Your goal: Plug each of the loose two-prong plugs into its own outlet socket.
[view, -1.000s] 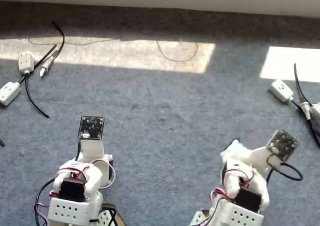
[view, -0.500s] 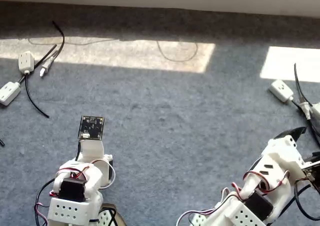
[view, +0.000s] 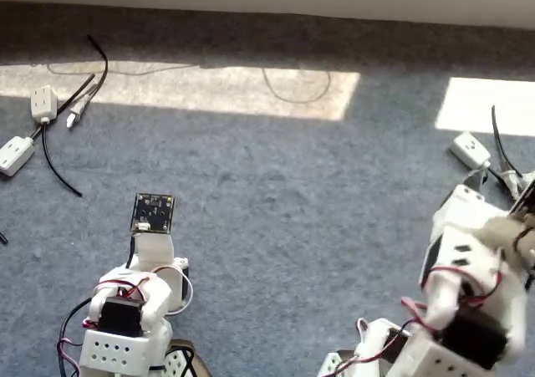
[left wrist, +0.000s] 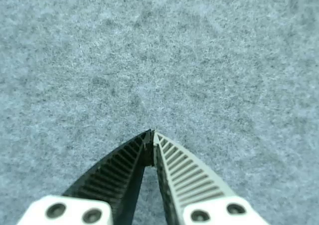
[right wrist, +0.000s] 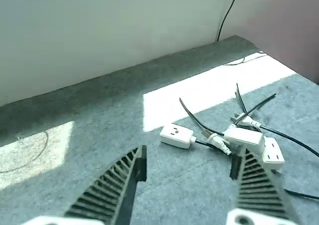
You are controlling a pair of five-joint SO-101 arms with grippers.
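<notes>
right claw part open by the right-hand sockets, left claw shut over bare carpet

in the left wrist view the left gripper (left wrist: pixel 152 134) has its two ribbed fingers pressed together at the tips with nothing between them, pointing down at the grey carpet (left wrist: pixel 159 50). from the high view the left arm (view: pixel 134 310) sits folded at the near edge, well apart from the far-left cluster: an upper socket (view: pixel 43 103), a lower socket (view: pixel 15 154) by the edge, and a loose white plug (view: pixel 77 112) on a black cord lying just beside the upper one, not inserted

the right gripper (right wrist: pixel 189 165) is part open and holds nothing. beyond its fingers lie a white socket block (right wrist: pixel 176 135), a small plug (right wrist: pixel 218 143) just beside it on the carpet, and a further outlet (right wrist: pixel 271 152) among black cords. from above, the right arm (view: pixel 468 268) stands at the right edge, near the right socket (view: pixel 470 150) and the right plug (view: pixel 512 183), which lie apart from each other
</notes>
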